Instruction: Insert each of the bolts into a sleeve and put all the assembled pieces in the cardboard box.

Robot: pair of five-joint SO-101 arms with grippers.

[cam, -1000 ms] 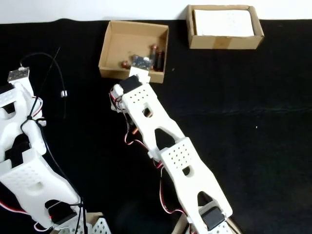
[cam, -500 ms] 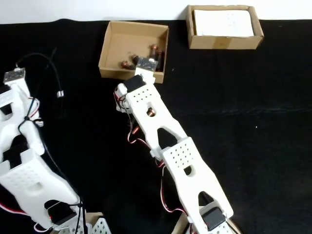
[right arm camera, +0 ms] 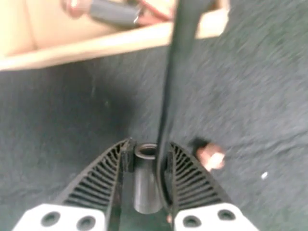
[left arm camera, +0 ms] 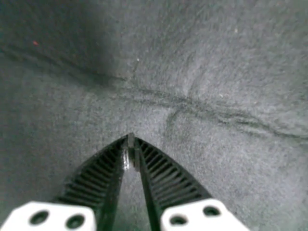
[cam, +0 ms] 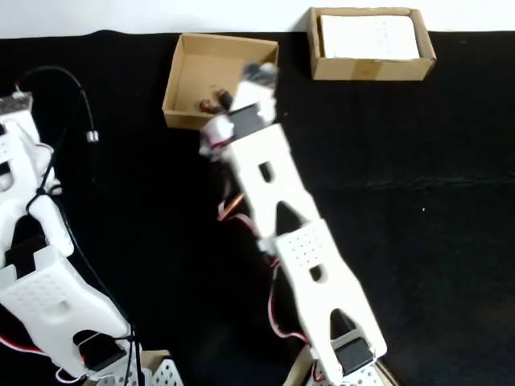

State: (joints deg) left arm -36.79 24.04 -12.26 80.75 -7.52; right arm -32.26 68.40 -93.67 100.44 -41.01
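At the far left of the high view the left arm (cam: 40, 289) stands over the black-covered desk (cam: 418, 241), with a thin black cable (cam: 80, 96) looping beside its upper end. In its own wrist view the left gripper (left arm camera: 130, 140) is closed, its ribbed fingers (left arm camera: 103, 171) meeting at the tips with nothing between them, above bare dark cloth that is creased into a few folds.

Further right, near the back of the desk, sits the open cardboard box (cam: 193, 68). A few assembled pieces (cam: 211, 104), dark with copper-coloured ends, lie in its near part.

The right arm (cam: 298, 241) lies stretched from the near edge of the desk up to the box, its far end at the box's near right corner. In the right wrist view the right gripper (right arm camera: 147, 144) is clamped on a dark sleeve (right arm camera: 146, 185), which stands upright between the two fingers with its open mouth showing. A copper-coloured bolt (right arm camera: 210, 157) shows just beside one finger, against the cloth; whether it rests on the desk cannot be told. A thin dark strip (right arm camera: 175, 67), blurred, runs from the gripper towards the box wall, and I cannot tell what it is. Beyond the gripper the box's pale wall crosses the view, with assembled pieces lying behind it.

At the far right of the back edge, well apart from the first box, stands a second box (cam: 366, 68) holding a white sheet (cam: 370, 36).
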